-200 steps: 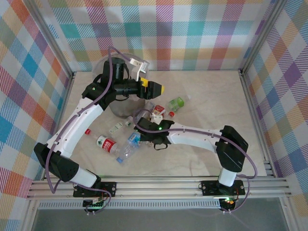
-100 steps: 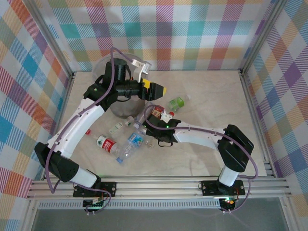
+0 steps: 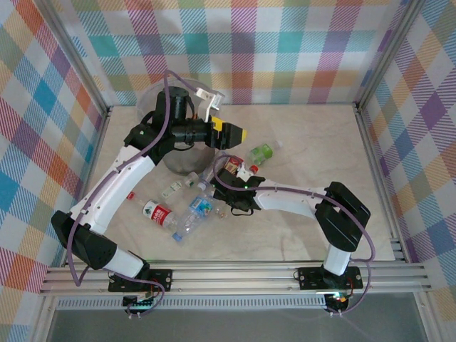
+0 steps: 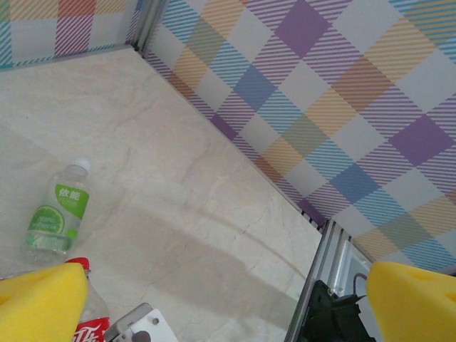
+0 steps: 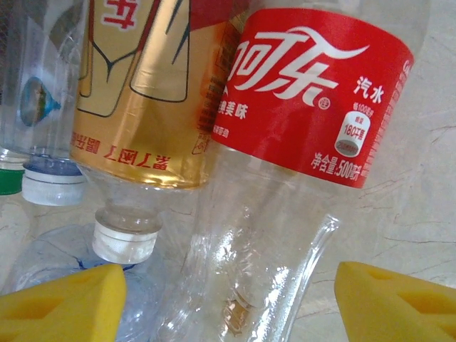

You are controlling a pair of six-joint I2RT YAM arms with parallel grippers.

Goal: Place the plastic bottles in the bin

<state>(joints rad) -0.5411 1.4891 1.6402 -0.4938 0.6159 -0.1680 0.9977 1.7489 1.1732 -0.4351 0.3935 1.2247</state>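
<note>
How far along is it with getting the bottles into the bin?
Done: cannot tell; the left arm covers the bin, and the left gripper is open, empty. In hand: the open right gripper straddles a red-label cola bottle, not gripped. Left: several bottles on the table, including a green-label one.

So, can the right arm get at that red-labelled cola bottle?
Probably yes: the right gripper stands open astride the red-labelled cola bottle, with nothing covering it, though a gold-labelled bottle lies close beside it.

Clear plastic bottles, coloured labels, lying scattered beside upright grey bin.
</note>
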